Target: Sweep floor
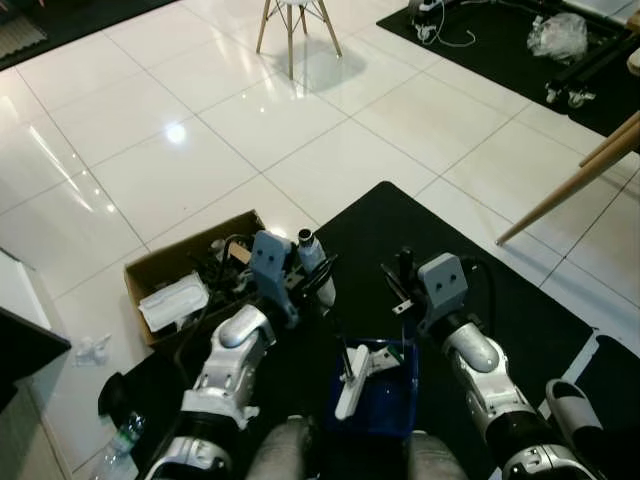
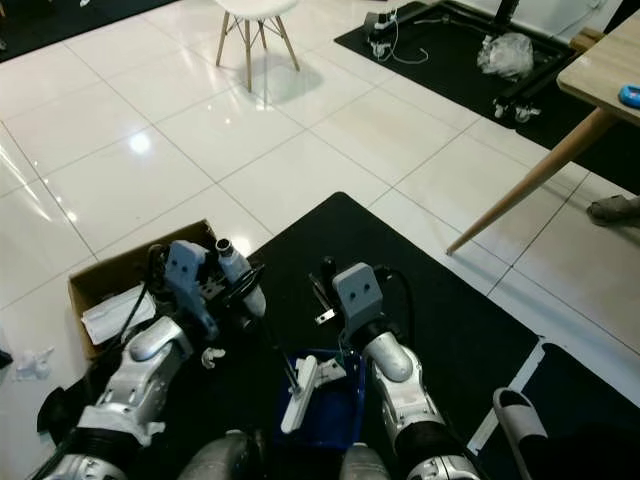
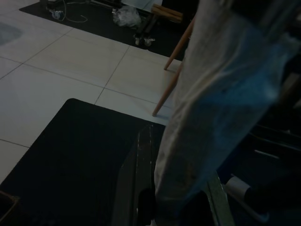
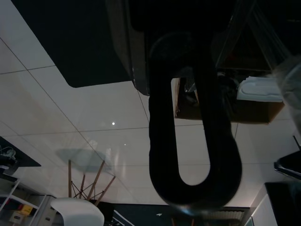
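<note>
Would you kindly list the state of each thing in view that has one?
cardboard box: open on top, holding white packaging and dark clutter
blue bin: upright, open, white brush resting in it
slipper: lying on the black mat
white chair: standing upright on the tiles
left gripper: state unclear
right gripper: state unclear

A cardboard box [image 1: 150,272] of clutter beside the left gripper [image 1: 300,262]; a white chair [image 1: 290,25] stands well beyond.

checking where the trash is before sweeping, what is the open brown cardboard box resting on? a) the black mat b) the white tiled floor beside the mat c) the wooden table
b: the open brown cardboard box sits on the glossy white tiled floor, at the left edge of the black floor mat.
</note>
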`<state>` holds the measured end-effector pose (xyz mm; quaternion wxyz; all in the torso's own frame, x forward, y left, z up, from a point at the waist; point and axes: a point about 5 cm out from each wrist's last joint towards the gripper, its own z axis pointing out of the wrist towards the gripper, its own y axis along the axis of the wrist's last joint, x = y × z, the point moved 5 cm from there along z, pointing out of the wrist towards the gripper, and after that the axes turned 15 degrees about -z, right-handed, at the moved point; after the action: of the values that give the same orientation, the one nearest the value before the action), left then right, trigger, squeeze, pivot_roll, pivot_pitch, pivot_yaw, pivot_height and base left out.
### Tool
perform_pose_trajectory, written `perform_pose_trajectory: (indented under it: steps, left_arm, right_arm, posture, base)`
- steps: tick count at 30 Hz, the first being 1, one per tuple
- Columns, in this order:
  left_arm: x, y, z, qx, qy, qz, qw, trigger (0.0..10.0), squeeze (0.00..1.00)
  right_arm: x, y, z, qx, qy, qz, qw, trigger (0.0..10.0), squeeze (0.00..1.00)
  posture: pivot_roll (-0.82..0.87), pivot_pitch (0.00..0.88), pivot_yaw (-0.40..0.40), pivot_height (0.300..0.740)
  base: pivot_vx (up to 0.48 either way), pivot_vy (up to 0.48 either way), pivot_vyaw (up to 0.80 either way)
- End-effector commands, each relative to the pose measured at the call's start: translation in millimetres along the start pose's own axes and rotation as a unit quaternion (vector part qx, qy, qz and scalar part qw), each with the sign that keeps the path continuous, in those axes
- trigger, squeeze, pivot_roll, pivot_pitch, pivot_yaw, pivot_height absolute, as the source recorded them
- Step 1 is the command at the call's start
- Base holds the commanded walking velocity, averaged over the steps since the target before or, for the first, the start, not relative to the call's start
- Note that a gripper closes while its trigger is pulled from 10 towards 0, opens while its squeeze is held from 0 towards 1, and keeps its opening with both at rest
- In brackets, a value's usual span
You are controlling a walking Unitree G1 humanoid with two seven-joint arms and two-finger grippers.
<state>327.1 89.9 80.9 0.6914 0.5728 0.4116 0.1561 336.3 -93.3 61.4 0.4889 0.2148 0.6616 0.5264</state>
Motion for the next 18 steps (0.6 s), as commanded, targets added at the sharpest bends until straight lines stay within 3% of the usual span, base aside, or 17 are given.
perform_pose_trajectory:
  steps: [1, 5, 6, 9, 14, 18]
  left_arm:
    - [-3.2, 8.8, -2.0, -0.007, -0.013, 0.012, 1.0, 10.0, 0.0]
    - [-1.3, 48.0, -4.0, -0.062, 0.006, 0.044, 0.997, 10.0, 0.0]
    - [-2.0, 70.0, -4.9, -0.093, 0.016, 0.064, 0.993, 10.0, 0.0]
    - [-2.8, 78.0, -5.3, -0.105, 0.019, 0.071, 0.992, 10.0, 0.0]
    - [-11.7, 110.0, -8.9, -0.149, 0.038, 0.096, 0.984, 10.0, 0.0]
    - [-18.6, 118.1, -10.1, -0.159, 0.034, 0.099, 0.982, 10.0, 0.0]
  right_arm:
    - [3.5, 1.0, 0.7, -0.005, 0.0, 0.011, 1.0, 10.0, 0.0]
    - [2.8, 1.0, 0.3, -0.006, -0.001, 0.01, 1.0, 10.0, 0.0]
    - [1.9, 1.8, 0.5, -0.007, -0.001, 0.009, 1.0, 10.0, 0.0]
    - [1.3, 2.7, 0.7, -0.009, -0.002, 0.009, 1.0, 10.0, 0.0]
    - [-7.2, 17.5, 5.2, -0.036, -0.014, 0.006, 0.999, 10.0, 0.0]
    - [-14.2, 26.4, 7.2, -0.052, -0.024, 0.003, 0.998, 10.0, 0.0]
  posture:
    - [-0.05, 0.12, 0.033, 0.74]
    - [-0.05, 0.119, 0.03, 0.74]
    - [-0.04, 0.118, 0.03, 0.74]
    - [-0.04, 0.118, 0.029, 0.74]
    - [-0.04, 0.115, 0.027, 0.74]
    - [-0.04, 0.113, 0.026, 0.74]
  base:
    - [0.0, 0.0, 0.0]
    - [0.0, 0.0, 0.0]
    - [0.0, 0.0, 0.0]
    - [0.0, 0.0, 0.0]
    - [0.0, 0.0, 0.0]
    - [0.0, 0.0, 0.0]
